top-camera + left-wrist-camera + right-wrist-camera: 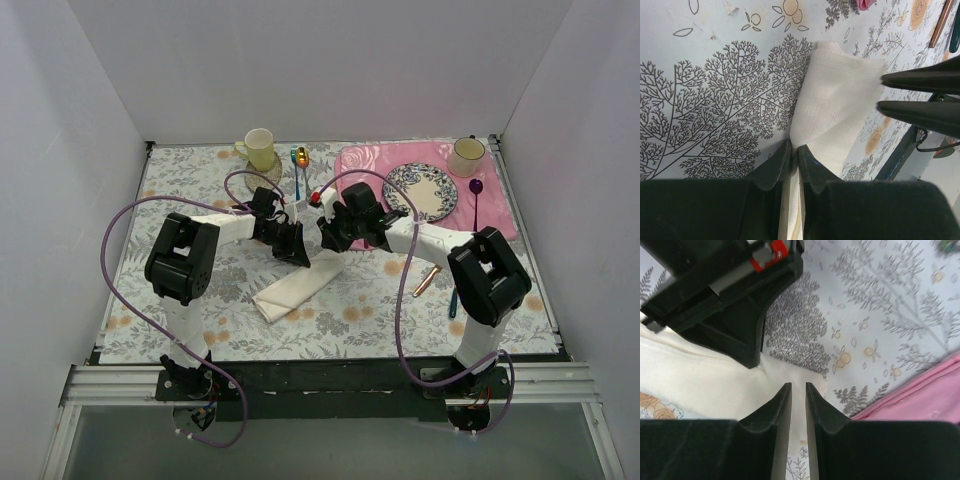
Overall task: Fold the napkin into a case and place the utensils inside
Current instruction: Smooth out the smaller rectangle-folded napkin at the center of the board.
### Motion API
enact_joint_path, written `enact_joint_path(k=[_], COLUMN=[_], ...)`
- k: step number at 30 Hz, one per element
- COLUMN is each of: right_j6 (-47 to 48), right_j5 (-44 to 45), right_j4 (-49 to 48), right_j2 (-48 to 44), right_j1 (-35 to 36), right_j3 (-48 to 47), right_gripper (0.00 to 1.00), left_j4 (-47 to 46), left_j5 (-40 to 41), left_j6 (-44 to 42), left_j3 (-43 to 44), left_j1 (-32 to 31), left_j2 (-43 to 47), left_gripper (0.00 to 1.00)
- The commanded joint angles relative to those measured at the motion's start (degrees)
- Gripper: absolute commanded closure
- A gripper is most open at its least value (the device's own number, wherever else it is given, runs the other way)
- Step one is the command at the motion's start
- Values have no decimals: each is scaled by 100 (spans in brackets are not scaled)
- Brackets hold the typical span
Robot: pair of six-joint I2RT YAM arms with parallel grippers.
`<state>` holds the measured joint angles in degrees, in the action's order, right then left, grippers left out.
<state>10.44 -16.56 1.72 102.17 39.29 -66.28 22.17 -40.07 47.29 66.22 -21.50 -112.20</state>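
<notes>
Dark tapered fingers (772, 167) of the left gripper (794, 149) clamp a fold of the napkin (835, 100), a cream, finely woven cloth lying as a long folded strip on the tree-printed tablecloth (350, 320). The right gripper (797, 386) has its fingers slightly apart at the napkin's edge. The slim copper knife (427, 280) lies beside the right arm. A patterned plate (392, 190) rests on the pink placemat (370, 165).
</notes>
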Motion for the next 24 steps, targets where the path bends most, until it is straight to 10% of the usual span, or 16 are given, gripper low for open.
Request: enact_joint_path(k=[1,14,24], right_j6=[-270,-410,-1000], right_j5=[-366,-5,-374], right_j4=[277,311,180], right_j2=[259,989,1094], right_j1=[0,-167,-255], right_j3=[-70,326,590], right_gripper=[76,76,77], left_j4=[252,384,401], left_j5=[448,141,-527], left_j6=[-246,-440,-563], left_j3=[-82,40,532], left_j1=[-39,136,445], left_j2=[-214,-267,313], left_gripper=[100,100,63])
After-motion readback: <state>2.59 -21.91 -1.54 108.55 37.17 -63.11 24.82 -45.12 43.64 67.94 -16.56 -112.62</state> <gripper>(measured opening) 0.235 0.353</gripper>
